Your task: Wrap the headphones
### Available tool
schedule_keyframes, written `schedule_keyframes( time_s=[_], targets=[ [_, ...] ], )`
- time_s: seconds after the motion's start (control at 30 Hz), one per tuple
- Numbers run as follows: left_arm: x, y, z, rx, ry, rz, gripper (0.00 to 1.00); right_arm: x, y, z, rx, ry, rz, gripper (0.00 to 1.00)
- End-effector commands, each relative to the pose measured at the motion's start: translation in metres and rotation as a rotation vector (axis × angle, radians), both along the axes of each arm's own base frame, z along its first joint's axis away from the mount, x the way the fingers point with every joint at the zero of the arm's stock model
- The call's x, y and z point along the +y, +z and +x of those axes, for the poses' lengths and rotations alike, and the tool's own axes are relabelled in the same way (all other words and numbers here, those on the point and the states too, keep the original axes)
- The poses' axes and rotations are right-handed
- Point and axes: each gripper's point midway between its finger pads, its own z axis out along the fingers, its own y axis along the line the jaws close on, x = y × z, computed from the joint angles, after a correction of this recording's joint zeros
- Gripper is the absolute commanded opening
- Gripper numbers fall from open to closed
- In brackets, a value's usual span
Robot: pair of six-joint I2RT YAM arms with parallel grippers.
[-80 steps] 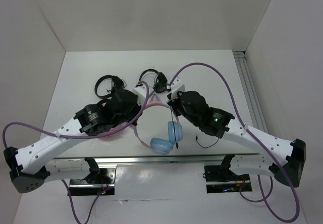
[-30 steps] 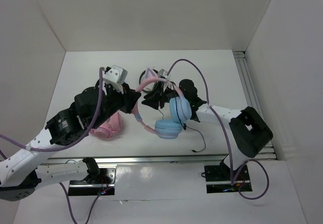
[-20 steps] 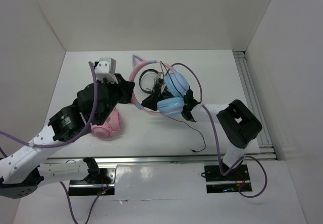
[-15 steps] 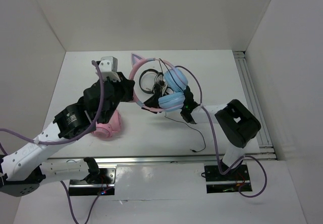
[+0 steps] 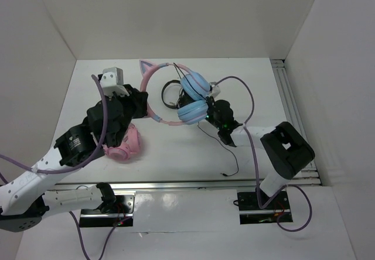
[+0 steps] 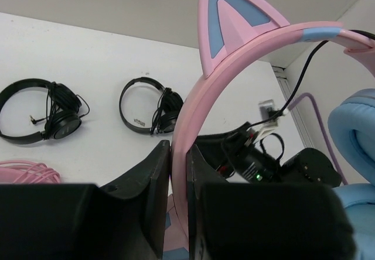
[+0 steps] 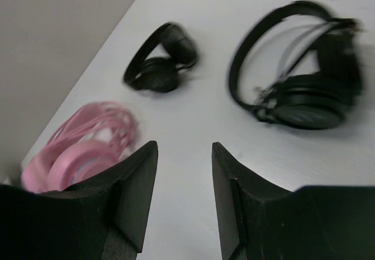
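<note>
The headphones, with a pink cat-ear headband (image 5: 153, 115) and light blue ear cups (image 5: 195, 86), hang in the air above the table's middle. My left gripper (image 5: 142, 104) is shut on the headband (image 6: 186, 125), and the band sits between both jaws in the left wrist view (image 6: 178, 181). The thin black cable (image 5: 232, 156) trails from the cups down onto the table. My right gripper (image 7: 184, 195) is open and empty, just right of and below the cups in the top view (image 5: 206, 118), partly hidden by them.
All-pink headphones (image 5: 122, 146) lie under my left arm; they also show in the right wrist view (image 7: 82, 151). Two small black headphones (image 6: 42, 111) (image 6: 151, 105) lie at the back of the table. White walls enclose three sides, and a metal rail (image 5: 293, 116) runs along the right.
My left gripper has carried the headphones, already in the air, higher up and towards the back left. My right arm has folded back, its gripper now open beside the cups.
</note>
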Motion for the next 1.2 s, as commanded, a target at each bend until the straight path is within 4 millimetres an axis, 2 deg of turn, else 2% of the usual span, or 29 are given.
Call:
schedule_keyframes(
  time_s=[0.0,0.03,0.07,0.1,0.13,0.17,0.2,0.23,0.27,0.3,0.33,0.37,0.4,0.47,0.5,0.6,0.63,0.67,0.7,0.73,0.8,0.83,0.87,0.97,1.0,1.13,1.17],
  targets=[
    [0.003,0.032,-0.005,-0.079,0.004,-0.197,0.00,-0.064,0.006,0.038,0.086,-0.407,0.095,0.50],
    [0.006,0.035,-0.007,-0.085,0.004,-0.206,0.00,-0.072,0.017,0.038,0.066,-0.434,0.126,0.50],
    [0.005,0.028,-0.006,-0.071,0.005,-0.199,0.00,-0.079,0.026,0.040,0.039,-0.445,0.152,0.50],
    [0.008,0.030,-0.008,-0.076,0.005,-0.206,0.00,-0.083,0.024,0.035,0.037,-0.454,0.154,0.50],
    [0.008,0.028,-0.008,-0.068,0.005,-0.195,0.00,-0.095,0.037,0.035,0.006,-0.474,0.182,0.50],
    [0.008,0.027,-0.008,-0.068,0.005,-0.195,0.00,-0.097,0.047,0.032,-0.020,-0.472,0.208,0.51],
    [0.011,0.027,-0.010,-0.067,0.005,-0.194,0.00,-0.108,0.044,0.028,-0.025,-0.488,0.210,0.53],
    [0.011,0.027,-0.010,-0.067,0.005,-0.194,0.00,-0.105,0.050,0.021,-0.053,-0.431,0.211,0.54],
    [0.013,0.025,-0.010,-0.062,0.015,-0.183,0.00,-0.110,0.070,0.014,-0.103,-0.420,0.252,0.57],
    [0.013,0.025,-0.010,-0.062,0.015,-0.183,0.00,-0.116,0.075,0.010,-0.122,-0.418,0.265,0.76],
    [0.014,0.029,-0.011,-0.067,0.014,-0.192,0.00,-0.110,0.071,-0.004,-0.136,-0.347,0.248,0.81],
    [0.014,0.027,-0.011,-0.062,0.015,-0.184,0.00,-0.114,0.081,-0.008,-0.182,-0.313,0.252,0.81],
    [0.016,0.028,-0.011,-0.062,0.027,-0.193,0.00,-0.110,0.087,-0.014,-0.216,-0.254,0.247,0.81],
    [0.016,0.028,-0.011,-0.062,0.027,-0.193,0.00,-0.092,0.088,-0.030,-0.253,-0.102,0.205,0.84],
    [0.014,0.028,-0.011,-0.061,0.017,-0.193,0.00,-0.091,0.075,-0.028,-0.212,-0.103,0.183,0.86],
    [0.011,0.029,-0.012,-0.065,0.003,-0.202,0.00,-0.093,0.071,-0.035,-0.192,-0.102,0.219,0.88],
    [0.009,0.031,-0.012,-0.071,-0.012,-0.202,0.00,-0.096,0.085,-0.042,-0.264,-0.080,0.260,0.89],
    [0.009,0.032,-0.012,-0.071,-0.012,-0.202,0.00,-0.086,0.085,-0.061,-0.297,0.034,0.248,0.89],
    [0.009,0.032,-0.012,-0.071,-0.012,-0.202,0.00,-0.080,0.087,-0.066,-0.318,0.084,0.237,0.89],
    [0.009,0.032,-0.012,-0.071,-0.012,-0.202,0.00,-0.075,0.075,-0.063,-0.276,0.107,0.196,0.91],
    [0.010,0.035,-0.013,-0.076,-0.012,-0.209,0.00,-0.059,0.079,-0.064,-0.330,0.139,0.130,0.91],
    [0.010,0.035,-0.013,-0.076,-0.012,-0.209,0.00,-0.056,0.069,-0.063,-0.306,0.141,0.092,0.92],
    [0.010,0.035,-0.013,-0.076,-0.012,-0.209,0.00,-0.052,0.072,-0.063,-0.322,0.150,0.075,0.92],
    [0.015,0.041,-0.015,-0.087,-0.004,-0.224,0.00,-0.033,0.062,-0.077,-0.311,0.294,0.009,0.92],
    [0.015,0.039,-0.015,-0.081,-0.003,-0.215,0.00,-0.028,0.067,-0.075,-0.341,0.304,-0.013,0.91],
    [0.016,0.043,-0.015,-0.087,-0.003,-0.223,0.00,-0.012,0.037,-0.074,-0.279,0.304,-0.092,0.89],
    [0.019,0.045,-0.017,-0.092,-0.004,-0.230,0.00,-0.011,0.027,-0.067,-0.263,0.271,-0.114,0.88]
  ],
)
